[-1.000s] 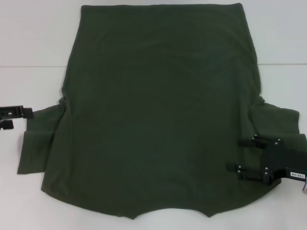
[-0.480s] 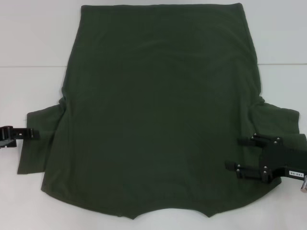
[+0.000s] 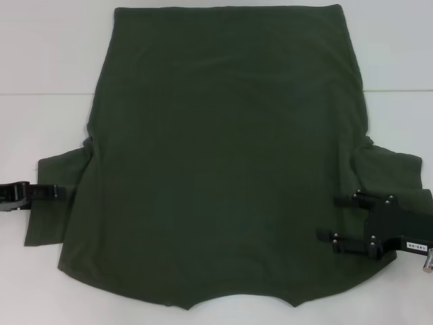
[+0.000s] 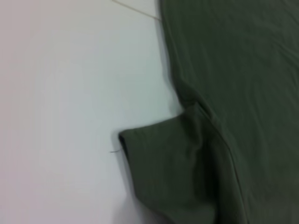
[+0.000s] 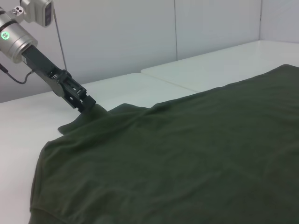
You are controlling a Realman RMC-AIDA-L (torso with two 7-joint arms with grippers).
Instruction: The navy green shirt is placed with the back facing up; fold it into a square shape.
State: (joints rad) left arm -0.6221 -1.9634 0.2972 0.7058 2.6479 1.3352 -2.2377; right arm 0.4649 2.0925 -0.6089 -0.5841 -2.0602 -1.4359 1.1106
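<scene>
The navy green shirt [image 3: 223, 156] lies flat on the white table, its collar end toward me. My left gripper [image 3: 59, 191] sits at the outer edge of the shirt's left sleeve [image 3: 54, 203]. In the right wrist view the left gripper [image 5: 88, 103] touches that sleeve, where the fabric rises slightly. The left wrist view shows the sleeve [image 4: 173, 168] and the shirt body [image 4: 243, 70]. My right gripper [image 3: 328, 218] is open, with its two black fingers spread above the shirt beside the right sleeve [image 3: 392, 172].
The white table [image 3: 40, 61] surrounds the shirt, with a seam line [image 3: 47, 93] across it. White walls [image 5: 140, 32] stand behind the table in the right wrist view.
My left gripper has come down to the sleeve's outer edge. The right gripper has barely moved. The shirt lies as before.
</scene>
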